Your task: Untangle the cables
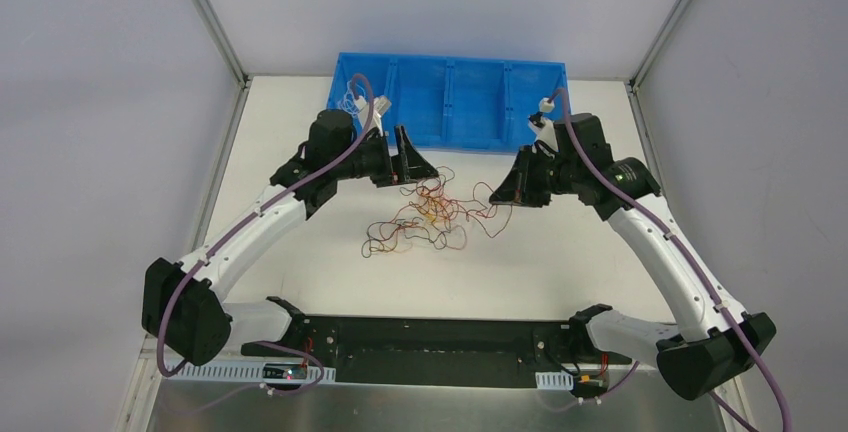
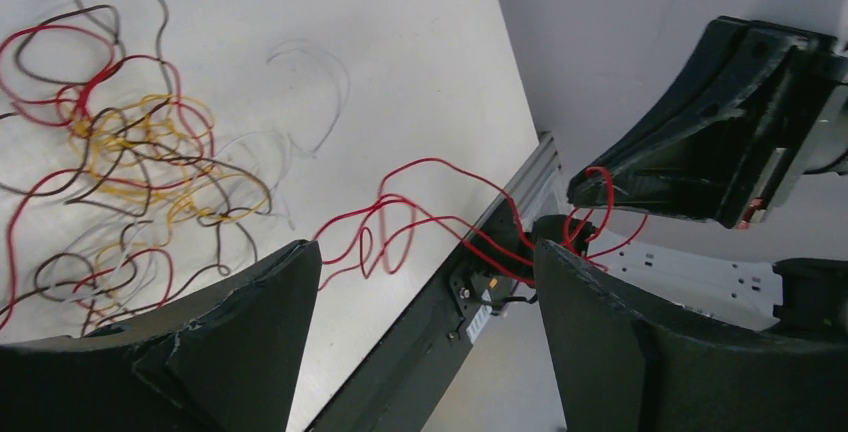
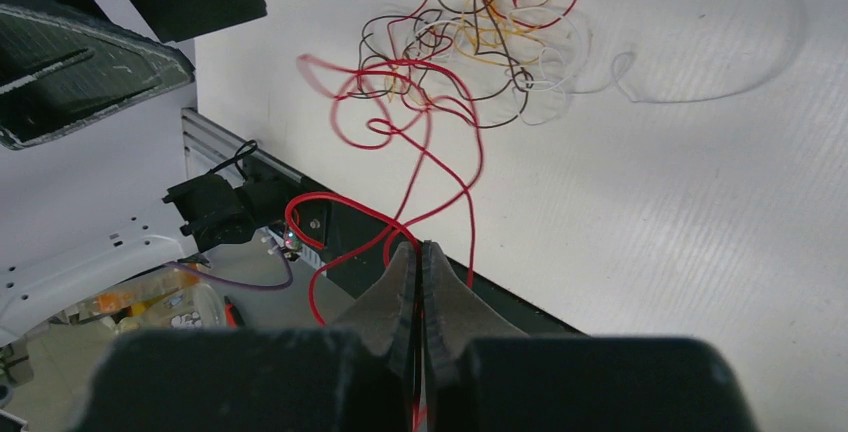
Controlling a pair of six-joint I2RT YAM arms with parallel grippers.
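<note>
The cables (image 1: 432, 218) lie as a loose tangle of red, dark, orange and white strands on the white table, between my two grippers. My right gripper (image 3: 418, 248) is shut on a red cable that runs up from its tips into the tangle (image 3: 480, 32). In the top view it (image 1: 503, 192) hangs just right of the tangle. My left gripper (image 2: 425, 252) is open, with nothing between its fingers, and hovers just left of and behind the tangle (image 1: 415, 167). The red cable (image 2: 432, 160) arcs across in front of it towards the right gripper.
A blue bin (image 1: 470, 102) stands at the back of the table, with a white bundle (image 1: 352, 102) at its left end. A black base bar (image 1: 430, 337) runs along the near edge. Grey walls close in both sides.
</note>
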